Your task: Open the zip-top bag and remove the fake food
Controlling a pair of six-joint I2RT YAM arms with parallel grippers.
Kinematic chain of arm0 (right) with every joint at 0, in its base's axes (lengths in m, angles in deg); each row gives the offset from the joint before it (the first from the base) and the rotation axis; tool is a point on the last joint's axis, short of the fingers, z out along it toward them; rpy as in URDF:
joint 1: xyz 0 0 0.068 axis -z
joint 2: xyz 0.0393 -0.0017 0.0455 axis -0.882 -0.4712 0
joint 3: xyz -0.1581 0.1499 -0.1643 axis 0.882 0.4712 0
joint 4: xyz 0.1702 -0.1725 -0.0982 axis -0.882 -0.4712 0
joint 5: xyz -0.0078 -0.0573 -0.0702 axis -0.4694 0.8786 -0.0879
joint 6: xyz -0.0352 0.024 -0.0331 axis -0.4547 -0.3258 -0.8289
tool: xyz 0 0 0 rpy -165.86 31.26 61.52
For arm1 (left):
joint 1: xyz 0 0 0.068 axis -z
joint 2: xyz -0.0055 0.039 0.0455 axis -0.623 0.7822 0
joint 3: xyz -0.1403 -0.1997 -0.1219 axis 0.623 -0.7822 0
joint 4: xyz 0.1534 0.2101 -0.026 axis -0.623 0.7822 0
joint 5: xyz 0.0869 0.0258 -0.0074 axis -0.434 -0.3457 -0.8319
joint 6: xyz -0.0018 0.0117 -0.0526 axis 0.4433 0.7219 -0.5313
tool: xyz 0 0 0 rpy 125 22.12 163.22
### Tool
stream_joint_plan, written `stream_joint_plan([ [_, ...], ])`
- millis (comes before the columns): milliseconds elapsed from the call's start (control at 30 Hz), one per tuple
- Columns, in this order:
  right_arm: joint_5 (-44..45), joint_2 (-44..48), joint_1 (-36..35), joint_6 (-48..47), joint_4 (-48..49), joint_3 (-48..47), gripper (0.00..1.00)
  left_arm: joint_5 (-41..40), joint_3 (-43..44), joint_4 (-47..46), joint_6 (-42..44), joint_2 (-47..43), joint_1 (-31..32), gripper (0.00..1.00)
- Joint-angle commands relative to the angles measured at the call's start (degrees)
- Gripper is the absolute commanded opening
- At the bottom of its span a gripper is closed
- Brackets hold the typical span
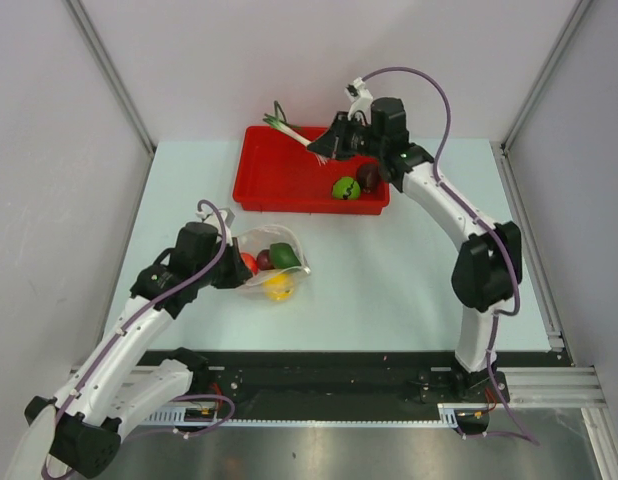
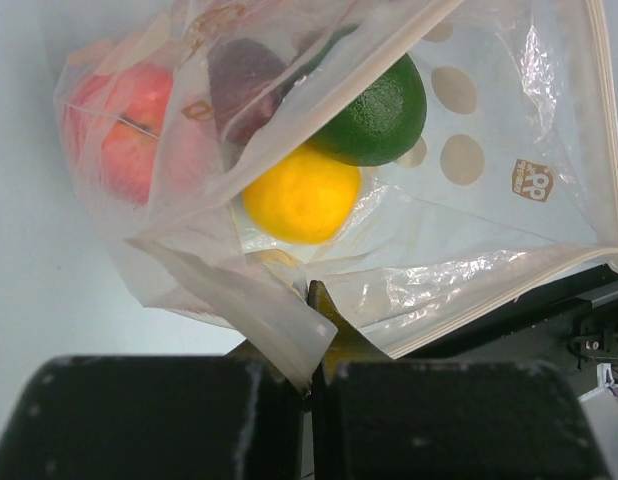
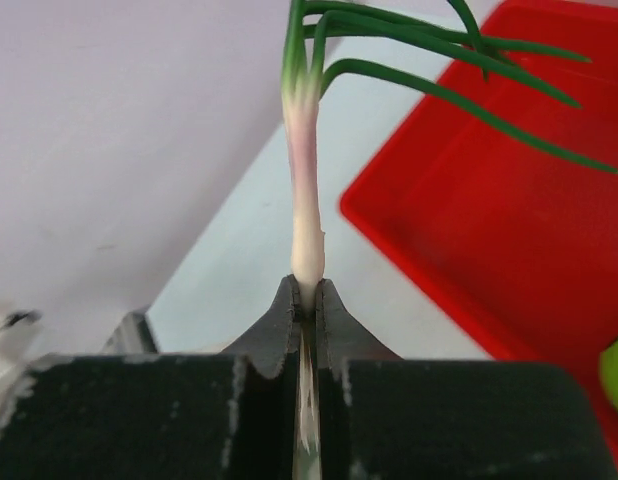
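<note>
The zip-top bag point(image 1: 274, 265) lies on the desk point(image 1: 399, 270) by my left arm with red, maroon, dark green and yellow fake food point(image 2: 301, 195) inside, my left gripper point(image 2: 311, 345) clamped on a fold of its plastic. My right gripper point(image 3: 307, 290) is pinched on the white stalk of the green onion point(image 3: 307, 200), above the red tray point(image 1: 279, 185). I would lower the onion over bare tray floor before releasing, low enough that it cannot bounce out, left pinch held firm.
</note>
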Motion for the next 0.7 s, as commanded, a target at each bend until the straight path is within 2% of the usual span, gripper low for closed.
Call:
stream_joint_plan([
  [0,7.4,-8.7,-0.2,-9.4,-6.8,-11.6,0.00,2.2,0.2,-0.7,-0.7,-0.1,-0.4,0.00],
  [133,9.6,-19.7,-0.7,-10.0,-11.2,-18.9,0.00,2.8,0.8,-1.1,-1.2,1.2,-0.4,0.00],
  [300,9.3,-27.2,-1.9,-9.0,-10.0,-22.4,0.00,2.6,1.4,-1.1,-2.0,2.4,-0.4,0.00],
  [400,12.2,-31.4,-3.5,-9.5,-11.2,-25.5,0.00,2.3,1.5,-0.3,-2.1,2.8,-0.4,0.00],
  [433,12.7,-32.3,-4.2,-9.5,-12.0,-27.3,0.03,2.2,1.6,0.0,-2.2,2.9,-0.4,0.00],
  [500,13.3,-35.0,-4.7,-8.2,-12.1,-28.9,0.14,2.2,1.6,0.2,-2.3,3.0,-0.4,0.00],
  [533,13.1,-35.7,-4.8,-7.0,-11.7,-29.3,0.30,2.4,1.6,0.3,-2.3,3.3,-0.4,0.00],
  [600,11.7,-36.5,-5.2,-3.8,-11.7,-30.7,0.44,2.5,1.6,0.3,-2.2,3.4,-0.4,0.00],
  [633,11.3,-36.3,-5.3,-3.2,-11.5,-30.9,0.58,2.9,1.7,0.2,-2.2,3.6,-0.4,0.00],
  [667,11.3,-36.0,-5.6,-1.5,-11.8,-30.9,0.66,3.1,1.7,0.0,-2.3,3.8,-0.4,0.00],
])
